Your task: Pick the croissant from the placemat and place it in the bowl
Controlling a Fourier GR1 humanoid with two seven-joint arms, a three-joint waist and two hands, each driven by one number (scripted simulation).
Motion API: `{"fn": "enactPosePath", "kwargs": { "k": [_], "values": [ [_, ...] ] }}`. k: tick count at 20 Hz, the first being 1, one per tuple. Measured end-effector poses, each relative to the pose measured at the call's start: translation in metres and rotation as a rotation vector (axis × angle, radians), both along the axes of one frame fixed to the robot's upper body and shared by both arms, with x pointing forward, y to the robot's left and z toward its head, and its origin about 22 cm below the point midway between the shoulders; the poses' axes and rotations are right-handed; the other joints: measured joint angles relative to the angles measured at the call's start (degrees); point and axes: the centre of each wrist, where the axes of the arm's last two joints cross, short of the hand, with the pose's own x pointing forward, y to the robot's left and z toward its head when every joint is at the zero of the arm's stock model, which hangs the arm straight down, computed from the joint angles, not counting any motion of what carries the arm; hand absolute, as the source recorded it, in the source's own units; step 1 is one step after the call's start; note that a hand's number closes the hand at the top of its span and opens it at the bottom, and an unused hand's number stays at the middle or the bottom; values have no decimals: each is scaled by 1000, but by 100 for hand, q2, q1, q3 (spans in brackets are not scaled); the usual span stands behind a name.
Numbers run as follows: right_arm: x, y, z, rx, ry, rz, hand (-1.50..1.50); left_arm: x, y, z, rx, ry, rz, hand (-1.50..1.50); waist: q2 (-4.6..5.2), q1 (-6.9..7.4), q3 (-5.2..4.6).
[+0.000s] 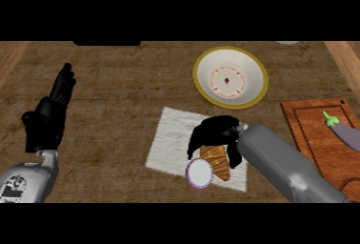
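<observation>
Two hands show in the head view. Our right hand [216,136] hangs over the white placemat [171,138], fingers curled down about the upper end of the croissant [217,161]; we judge this the grasping step, though whether the fingers have fully closed on the pastry we cannot tell from this angle. Our left hand [49,114] rests at the view's left side, fingers straight and holding nothing.

The croissant lies on the placemat's lower right part, a tapered golden-brown crescent with ridged segments. Touching its left side is a sliced onion [199,173] (a flat disc, pale inside with a purple rim). The placemat reads as a soft woven cloth, lying askew on the coarse brown counter [119,86].

The bowl [231,77] stands above the placemat, near it but apart: round, cream inside, with a yellow rim and a smooth glazed look. At the right a reddish wooden cutting board [313,138] carries an eggplant [345,131].

Next, we judge, the move calls for a secure hold, a lift clear of the onion, and a short carry forward to the bowl.
</observation>
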Motion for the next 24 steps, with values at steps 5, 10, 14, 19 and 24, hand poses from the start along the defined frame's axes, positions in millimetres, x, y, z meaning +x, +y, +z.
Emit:
{"fn": "enactPosePath", "kwargs": {
  "k": [5,10,14,19,24],
  "values": [
    [3,-1,-6,61,-37,44,150,-2,1,-1,-1,7,-1,0,-33,8,-4],
    [6,0,-7,104,-29,44,150,3,1,1,0,4,-1,0,-32,1,-11],
    [4,4,-5,131,-28,24,150,2,6,3,0,2,5,0,-34,-15,-13],
    [-10,39,-13,85,-48,-284,150,0,6,-2,-1,16,7,0,-107,-68,-46],
    [-22,53,-9,111,-87,-590,150,1,2,-3,-4,23,-11,0,-127,8,-35]
  ]
}}
